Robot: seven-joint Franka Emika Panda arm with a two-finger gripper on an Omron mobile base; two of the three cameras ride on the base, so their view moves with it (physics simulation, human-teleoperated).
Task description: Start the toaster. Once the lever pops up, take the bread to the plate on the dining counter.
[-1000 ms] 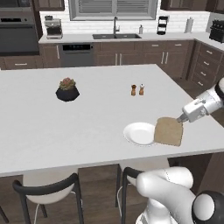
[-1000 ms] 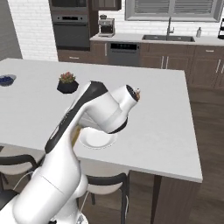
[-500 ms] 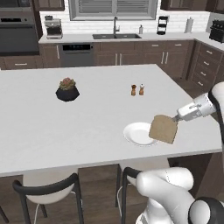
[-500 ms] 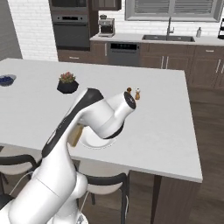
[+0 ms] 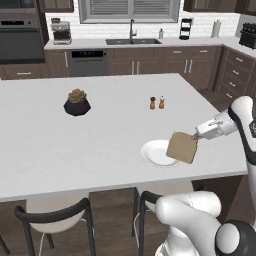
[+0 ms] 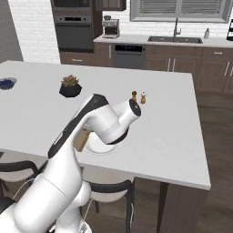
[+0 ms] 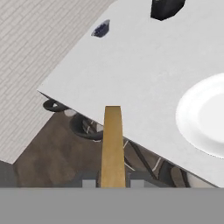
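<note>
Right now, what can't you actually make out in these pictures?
- Pincer tips: left base view, tucked behind the bread.
- Plate: right base view, mostly hidden by the arm; hand view cuts it at the right edge.
- Small dark dish: hand view, too small to tell its contents.

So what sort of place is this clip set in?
A rendered home kitchen with a dining island. The back wall has a sink under a window, a built-in oven and dark wood cabinets; the white island has stools tucked beneath.
</note>
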